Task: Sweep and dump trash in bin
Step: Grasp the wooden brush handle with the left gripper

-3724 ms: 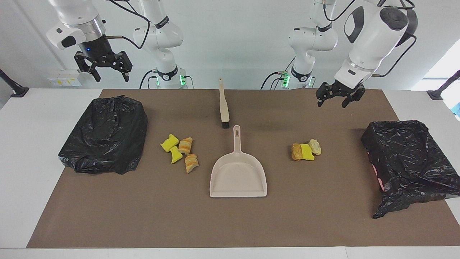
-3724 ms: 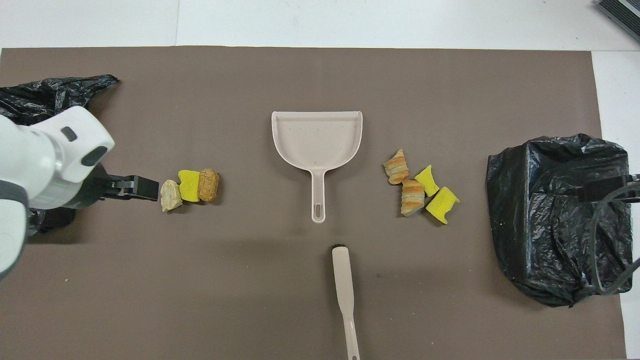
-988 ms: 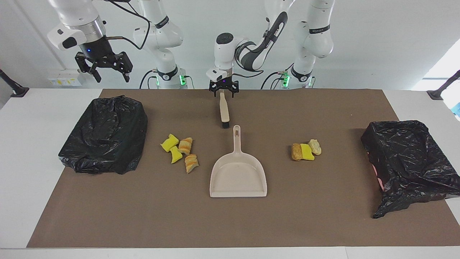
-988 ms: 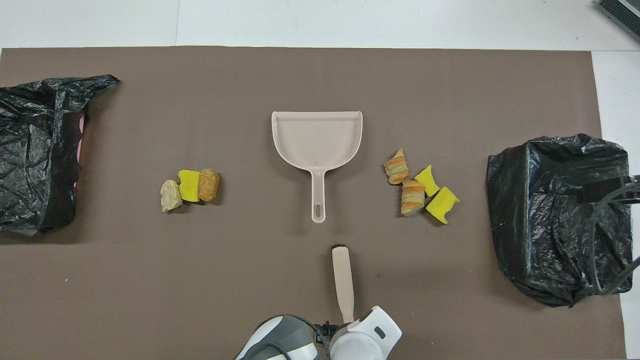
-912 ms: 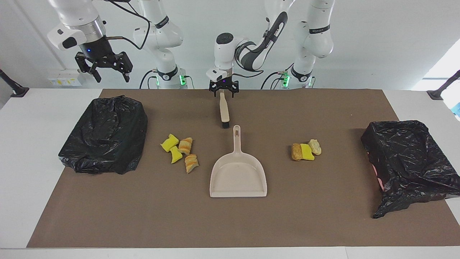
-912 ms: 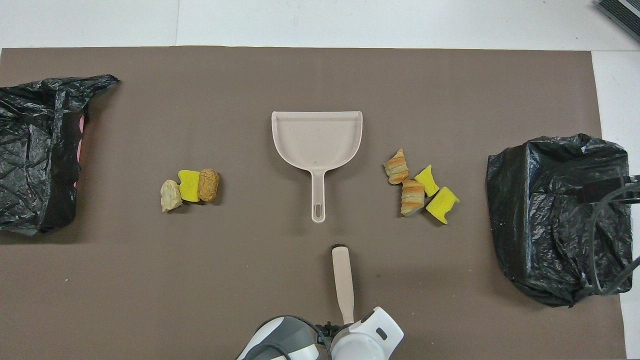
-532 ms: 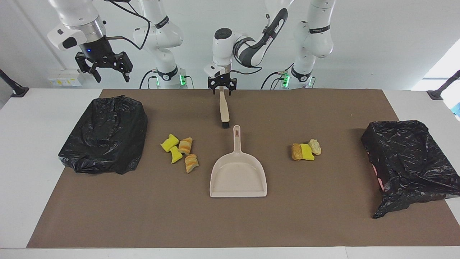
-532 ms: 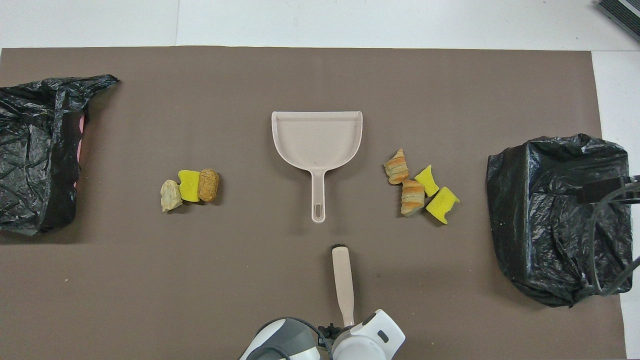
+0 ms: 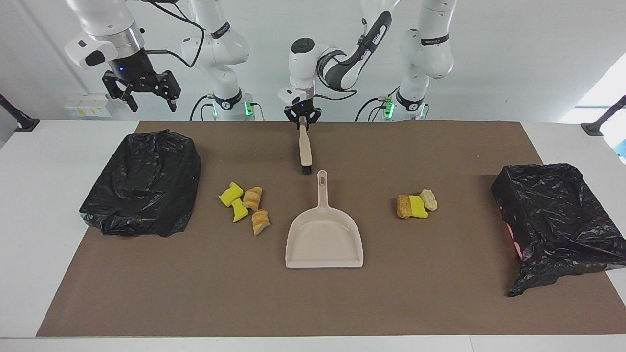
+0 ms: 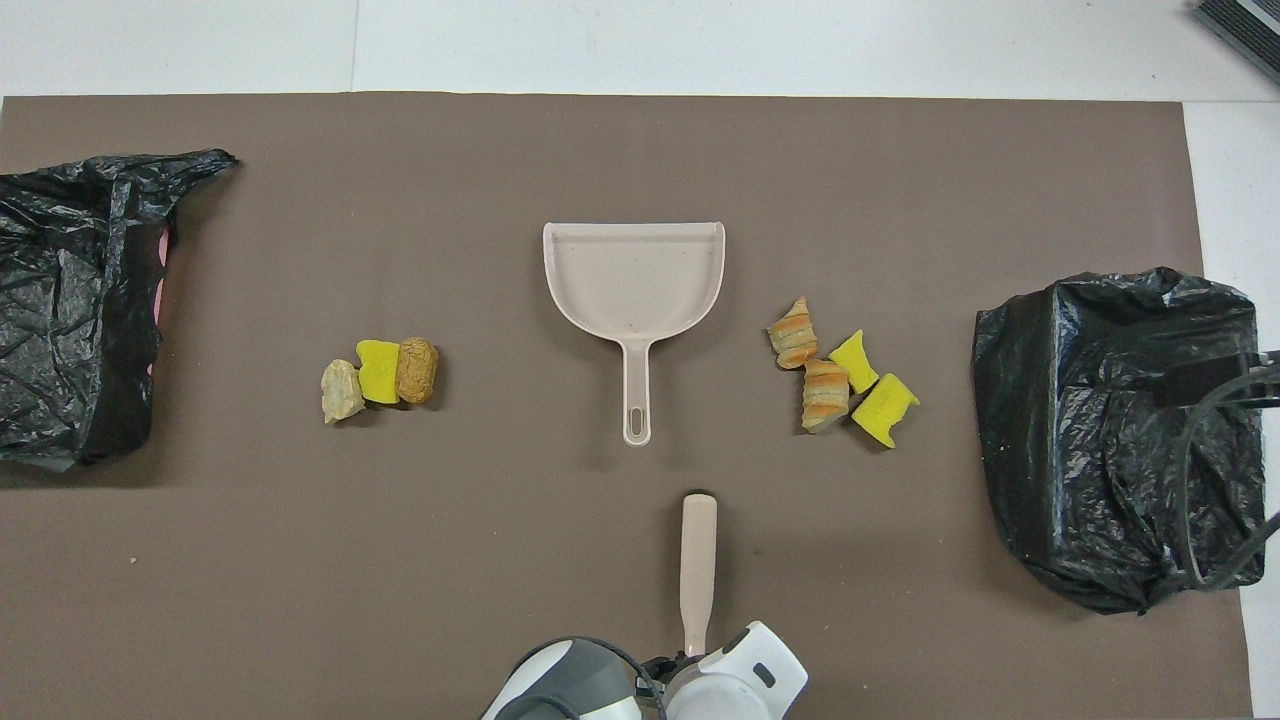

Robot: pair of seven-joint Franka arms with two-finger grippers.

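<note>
A beige brush (image 9: 305, 151) lies on the brown mat, nearer to the robots than the beige dustpan (image 9: 324, 239). My left gripper (image 9: 303, 119) is shut on the brush's handle end. In the overhead view its white wrist (image 10: 740, 680) covers the handle end of the brush (image 10: 697, 560). Trash lies in two small piles beside the dustpan (image 10: 634, 280): one (image 9: 244, 205) toward the right arm's end, one (image 9: 416, 203) toward the left arm's end. My right gripper (image 9: 151, 100) is open and empty, waiting high over a black-bagged bin (image 9: 142, 181).
A second black-bagged bin (image 9: 557, 220) stands at the left arm's end of the mat; it also shows in the overhead view (image 10: 70, 300). The bin at the right arm's end (image 10: 1120, 430) has the right arm's cable over it. White table (image 9: 29, 220) borders the mat.
My left arm swung in from the left arm's end and came down on the brush handle. Its fingers have closed on the handle, and the brush head has turned slightly toward the right arm's end.
</note>
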